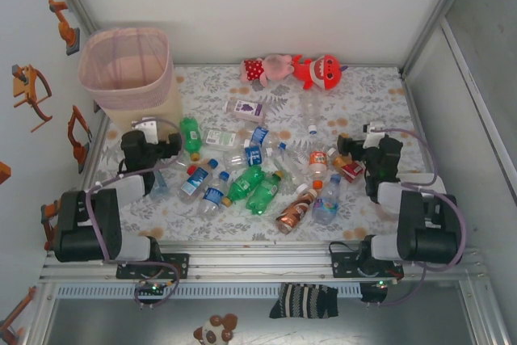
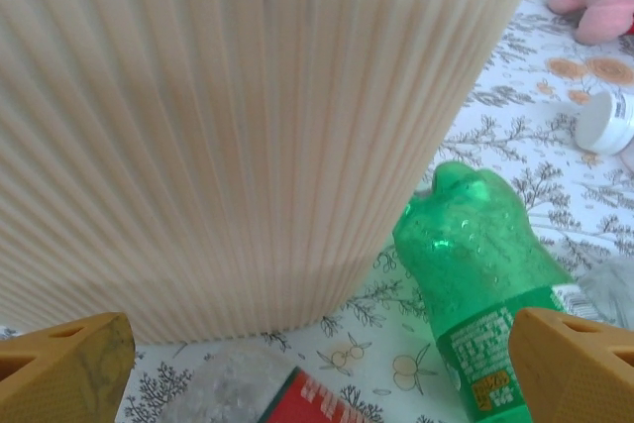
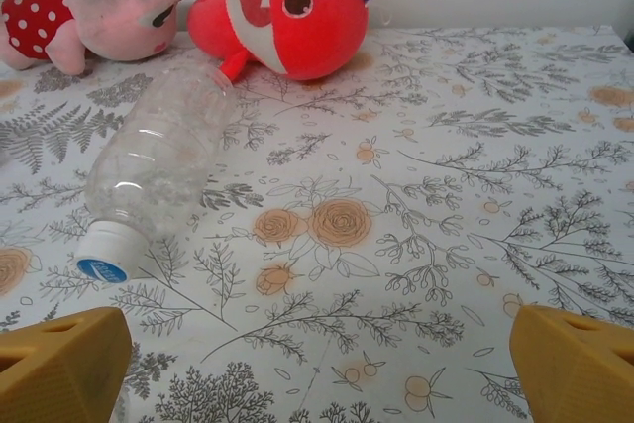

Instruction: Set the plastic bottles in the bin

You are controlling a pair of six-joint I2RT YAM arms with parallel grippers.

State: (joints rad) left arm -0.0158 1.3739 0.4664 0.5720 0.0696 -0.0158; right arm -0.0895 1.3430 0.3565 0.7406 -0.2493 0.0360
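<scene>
I can't read a word on any label. The green bottle (image 2: 475, 264) lying just beside the bin (image 2: 228, 126) carries small white print and an orange patch, all blurred. The plastic bottles (image 1: 252, 155) lie heaped to the right of the bin on a white cloth (image 1: 371, 98) printed with grey sprigs and orange roses, with white walls around. The left gripper (image 2: 317, 369) sits low by the bin's base, its fingers spread wide and empty. The right gripper (image 3: 317, 364), across the heap and well apart from the bin, also gapes empty over bare cloth. Beyond it lie a clear bottle (image 3: 158, 160) and two plush toys (image 3: 277, 12).
</scene>
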